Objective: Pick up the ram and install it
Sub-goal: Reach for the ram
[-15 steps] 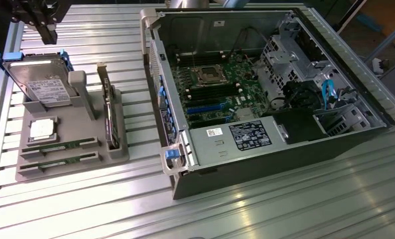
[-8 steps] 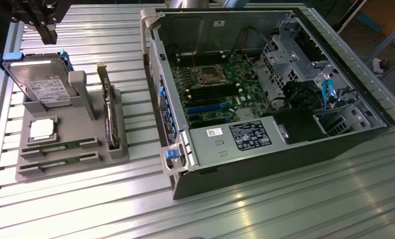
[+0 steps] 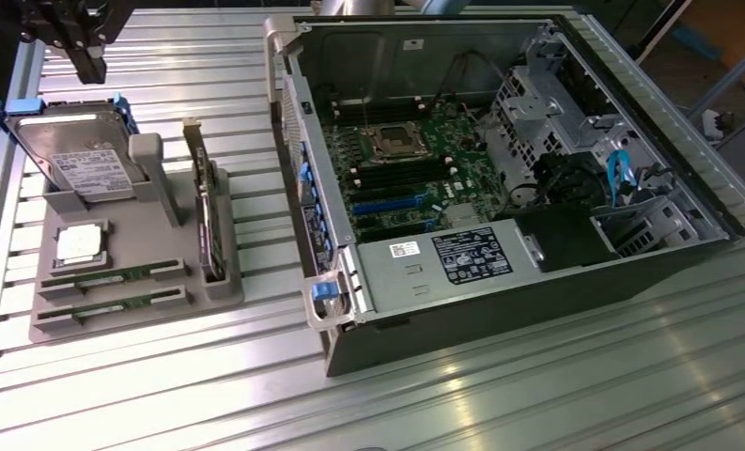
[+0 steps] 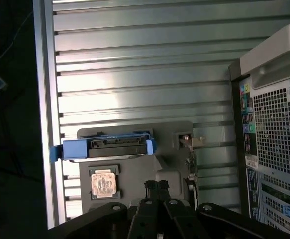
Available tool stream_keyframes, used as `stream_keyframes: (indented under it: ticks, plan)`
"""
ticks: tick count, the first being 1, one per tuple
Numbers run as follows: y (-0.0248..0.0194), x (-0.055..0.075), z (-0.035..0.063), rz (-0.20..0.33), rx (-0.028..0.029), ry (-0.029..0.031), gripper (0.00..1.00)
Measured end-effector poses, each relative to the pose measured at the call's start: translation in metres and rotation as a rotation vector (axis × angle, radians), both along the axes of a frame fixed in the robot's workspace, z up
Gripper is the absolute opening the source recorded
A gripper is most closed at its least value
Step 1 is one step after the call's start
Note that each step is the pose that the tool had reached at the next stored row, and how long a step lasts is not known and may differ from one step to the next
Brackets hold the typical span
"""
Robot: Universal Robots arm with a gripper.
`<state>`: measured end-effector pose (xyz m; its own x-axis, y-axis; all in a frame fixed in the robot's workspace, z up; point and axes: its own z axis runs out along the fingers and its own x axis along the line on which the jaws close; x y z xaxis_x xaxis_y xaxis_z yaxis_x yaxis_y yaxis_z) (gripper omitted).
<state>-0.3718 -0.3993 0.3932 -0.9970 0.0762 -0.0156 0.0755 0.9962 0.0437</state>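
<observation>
Two ram sticks, thin and green, lie in slots at the front of a grey holder: one ram (image 3: 106, 276) behind, its twin (image 3: 104, 309) nearer the front. My gripper (image 3: 90, 68) hangs high over the far left corner of the table, behind the holder and well away from both sticks. In the wrist view the gripper (image 4: 157, 189) is shut with nothing between its fingers, looking down over the holder (image 4: 172, 177). The open computer case (image 3: 498, 169) lies on the exterior view's right, its motherboard (image 3: 410, 174) exposed.
The holder (image 3: 159, 305) also carries an upright hard drive (image 3: 78, 164) in a blue frame, a square silver processor (image 3: 80, 242) and a dark expansion card (image 3: 207, 221) standing on edge. The table is ribbed metal (image 3: 498, 395), with its edge close at the left.
</observation>
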Motion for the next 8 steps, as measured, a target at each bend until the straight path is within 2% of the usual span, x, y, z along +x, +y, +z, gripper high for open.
stream_keyframes:
  ticks: [8]
  plan:
    - [-0.0001,0.0007,-0.0012,0.000,0.0000,0.0169,0.11]
